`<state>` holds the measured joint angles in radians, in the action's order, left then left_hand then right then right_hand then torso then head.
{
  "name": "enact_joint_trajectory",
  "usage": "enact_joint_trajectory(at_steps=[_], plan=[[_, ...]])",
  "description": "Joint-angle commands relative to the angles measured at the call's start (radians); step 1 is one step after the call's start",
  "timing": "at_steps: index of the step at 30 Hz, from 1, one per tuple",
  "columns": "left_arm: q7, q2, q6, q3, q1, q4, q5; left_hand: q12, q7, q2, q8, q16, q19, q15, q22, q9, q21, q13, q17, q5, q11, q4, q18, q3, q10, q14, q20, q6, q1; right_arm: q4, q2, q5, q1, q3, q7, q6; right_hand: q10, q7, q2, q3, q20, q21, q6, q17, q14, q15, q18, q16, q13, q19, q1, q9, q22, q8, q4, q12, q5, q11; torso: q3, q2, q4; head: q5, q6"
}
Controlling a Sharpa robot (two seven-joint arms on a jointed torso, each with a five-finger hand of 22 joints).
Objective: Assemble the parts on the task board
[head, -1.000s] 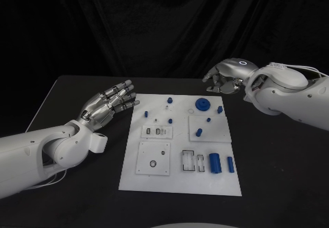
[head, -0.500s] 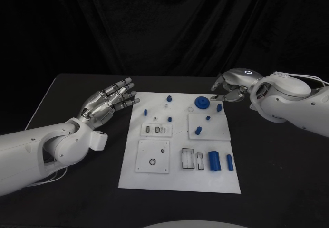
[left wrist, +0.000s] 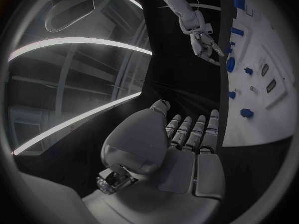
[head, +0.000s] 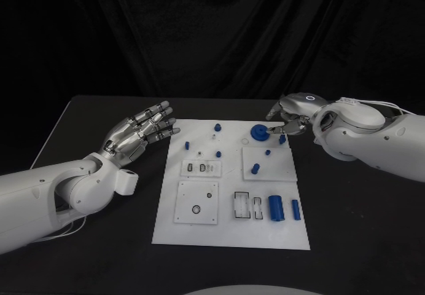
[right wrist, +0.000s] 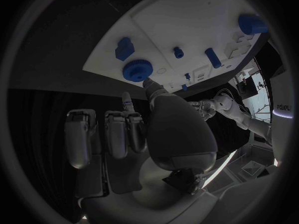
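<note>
The white task board (head: 230, 228) lies in the middle of the black table. A blue gear (head: 260, 133) sits near its far right corner, with small blue pegs (head: 218, 128) spread over the far half. Two blue cylinders (head: 277, 208) lie at its near right. My right hand (head: 290, 117) hovers at the far right corner with its fingers bent down and its thumb tip right beside the gear (right wrist: 137, 70); it holds nothing. My left hand (head: 142, 132) is held flat with fingers spread, left of the board's far left corner, also holding nothing.
White inset plates with slots and holes (head: 200, 203) occupy the near half of the board. A blue block (right wrist: 124, 48) lies next to the gear. Bare black table surrounds the board on all sides, with a black curtain behind.
My right hand has come down and inward from beyond the board's far edge to just beside the blue gear. My left hand has stayed where it was.
</note>
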<state>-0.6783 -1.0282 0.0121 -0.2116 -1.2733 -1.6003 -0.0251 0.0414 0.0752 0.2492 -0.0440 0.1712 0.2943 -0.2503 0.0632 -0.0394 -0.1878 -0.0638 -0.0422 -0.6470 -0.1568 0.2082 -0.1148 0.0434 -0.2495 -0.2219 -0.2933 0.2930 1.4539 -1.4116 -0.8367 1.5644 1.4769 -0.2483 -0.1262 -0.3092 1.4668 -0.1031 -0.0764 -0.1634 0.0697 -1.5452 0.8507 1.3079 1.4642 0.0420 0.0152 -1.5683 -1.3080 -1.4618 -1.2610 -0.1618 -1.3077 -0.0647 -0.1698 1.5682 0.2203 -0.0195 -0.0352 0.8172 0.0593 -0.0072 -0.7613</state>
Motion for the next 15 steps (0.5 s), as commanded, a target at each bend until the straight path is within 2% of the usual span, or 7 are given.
enact_joint_trajectory(at_steps=[1,8,15], plan=[[-0.184,-0.002,0.019,0.001,0.002,-0.001,-0.001,-0.004,0.005,0.005,0.005,0.004,0.008,-0.007,0.002,0.001,-0.007,-0.002,-0.001,-0.005,-0.007,-0.002,0.007,-0.008,0.001,-0.001,0.001,0.002,-0.003,0.005,0.004,0.014,-0.003,0.001,-0.039,-0.015,0.104,-0.001,0.0,-0.005,-0.003,0.001,-0.026,0.263,0.107,0.003,-0.003,-0.002,-0.263,-0.081,-0.016,0.006,-0.232,0.003,0.018,0.003,0.02,0.004,-0.0004,0.0,0.0003,0.0,0.0],[-0.183,-0.001,0.019,0.001,0.002,0.001,-0.001,-0.004,0.005,0.004,0.005,0.003,0.007,-0.007,0.002,0.001,-0.007,-0.001,-0.001,-0.005,-0.007,-0.002,0.007,-0.008,0.002,0.0,0.001,0.002,-0.003,0.009,0.018,0.015,-0.007,0.001,-0.052,0.007,0.104,-0.009,0.004,-0.005,-0.002,-0.004,-0.018,0.263,0.107,0.0,-0.006,-0.002,-0.263,-0.086,-0.011,0.003,-0.238,-0.004,0.02,0.003,0.026,0.0,-0.0005,-0.001,0.0003,-0.005,0.0],[-0.184,0.0,0.02,0.001,0.003,0.004,-0.001,-0.004,0.005,0.004,0.005,0.003,0.007,-0.007,0.002,0.001,-0.007,-0.001,-0.001,-0.005,-0.007,-0.002,0.007,-0.008,0.002,0.0,0.001,0.002,-0.003,0.02,0.035,0.015,-0.012,0.001,-0.062,-0.002,0.104,-0.02,0.008,0.001,0.006,-0.022,0.016,0.263,0.107,-0.01,-0.014,-0.002,-0.263,-0.106,0.013,-0.012,-0.259,-0.017,0.016,0.003,0.023,-0.011,-0.0003,0.0,0.0,-0.007,0.0]])
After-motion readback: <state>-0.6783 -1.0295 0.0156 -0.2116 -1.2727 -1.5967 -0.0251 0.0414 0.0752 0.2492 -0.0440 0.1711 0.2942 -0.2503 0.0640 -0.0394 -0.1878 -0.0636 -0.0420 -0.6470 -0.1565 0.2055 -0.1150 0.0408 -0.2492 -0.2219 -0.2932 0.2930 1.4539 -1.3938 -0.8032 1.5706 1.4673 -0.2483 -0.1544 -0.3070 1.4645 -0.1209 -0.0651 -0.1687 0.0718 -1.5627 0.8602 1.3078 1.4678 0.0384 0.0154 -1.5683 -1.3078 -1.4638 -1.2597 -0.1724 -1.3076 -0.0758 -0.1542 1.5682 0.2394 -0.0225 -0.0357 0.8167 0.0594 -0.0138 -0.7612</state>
